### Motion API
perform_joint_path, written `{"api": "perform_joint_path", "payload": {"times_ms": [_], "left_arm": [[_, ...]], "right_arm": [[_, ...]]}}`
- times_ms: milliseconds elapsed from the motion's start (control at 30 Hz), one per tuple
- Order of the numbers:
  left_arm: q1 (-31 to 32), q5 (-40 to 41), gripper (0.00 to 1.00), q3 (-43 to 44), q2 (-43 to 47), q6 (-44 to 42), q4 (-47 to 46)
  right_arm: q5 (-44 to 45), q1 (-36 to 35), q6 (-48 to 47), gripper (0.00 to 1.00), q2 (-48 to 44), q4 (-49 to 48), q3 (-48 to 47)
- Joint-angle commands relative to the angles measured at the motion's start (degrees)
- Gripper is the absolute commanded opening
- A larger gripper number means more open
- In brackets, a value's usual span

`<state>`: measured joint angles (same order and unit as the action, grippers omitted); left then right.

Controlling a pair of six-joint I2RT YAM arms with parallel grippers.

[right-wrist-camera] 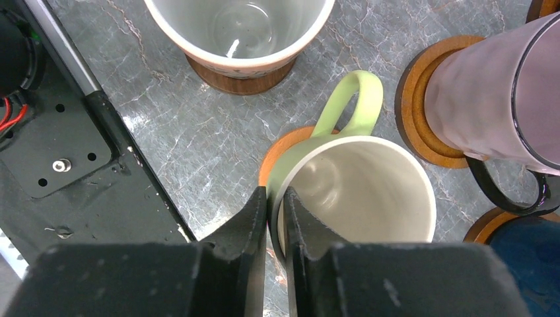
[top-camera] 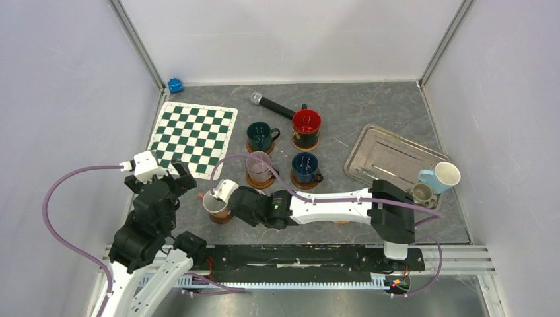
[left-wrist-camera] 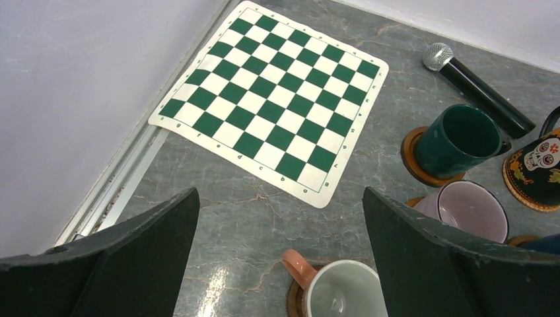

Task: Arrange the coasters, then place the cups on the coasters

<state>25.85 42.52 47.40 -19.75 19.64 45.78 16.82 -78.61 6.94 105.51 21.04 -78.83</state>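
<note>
Setting: grey marbled table (top-camera: pixel 370 125) inside white walls, with both arm bases at its near edge.
Reaching side: right arm (top-camera: pixel 330 205) stretches across toward the left, its wrist low among cups already set down.
Idle side: left arm (top-camera: pixel 148 224) is folded at the near left. The left gripper (left-wrist-camera: pixel 280 198) hangs above the table with its jaws spread wide and nothing in them.
Cup in hand: pale green mug (right-wrist-camera: pixel 356 191) is upright over the orange coaster (right-wrist-camera: pixel 282 148), which peeps out beneath it. Whether the base rests fully cannot be told.
Neighbours: white-inside mug (right-wrist-camera: pixel 238 33) is near and the glass mug (right-wrist-camera: pixel 489 99) just beside, each on its own coaster.
Grip: right gripper (right-wrist-camera: pixel 274 198) is clenched thin on the rim wall, one finger inside and one outside, about a quarter turn from the handle (right-wrist-camera: pixel 353 99).
Key relation: the mug's axis is vertical and a finger sits inside it. Releasing likely calls for opening, then a straight lift, since a sideways pull could tip the mug.
Left to place: light blue mug (top-camera: pixel 441 176) and grey-olive mug (top-camera: pixel 422 192) sit on the tray (top-camera: pixel 383 155). The right arm is nearer to them.
</note>
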Motion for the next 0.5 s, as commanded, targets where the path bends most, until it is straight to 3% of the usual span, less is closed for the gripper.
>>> {"api": "perform_joint_path", "payload": {"times_ms": [0,267,467], "left_arm": [[0.0,-0.3,1.00,-0.1,0.2,1.1,-1.7],[0.0,-0.9,1.00,-0.1,0.2,1.0,-1.7],[0.0,-4.9,1.00,-0.4,0.4,-0.1,-3.0]], "right_arm": [[1.5,-0.4,-0.4,0.16,-1.3,-4.0,-0.8],[1.9,-0.4,-2.4,0.29,-3.3,-0.3,-5.0],[4.1,2.1,-2.2,0.32,-7.7,4.9,-8.0]]}}
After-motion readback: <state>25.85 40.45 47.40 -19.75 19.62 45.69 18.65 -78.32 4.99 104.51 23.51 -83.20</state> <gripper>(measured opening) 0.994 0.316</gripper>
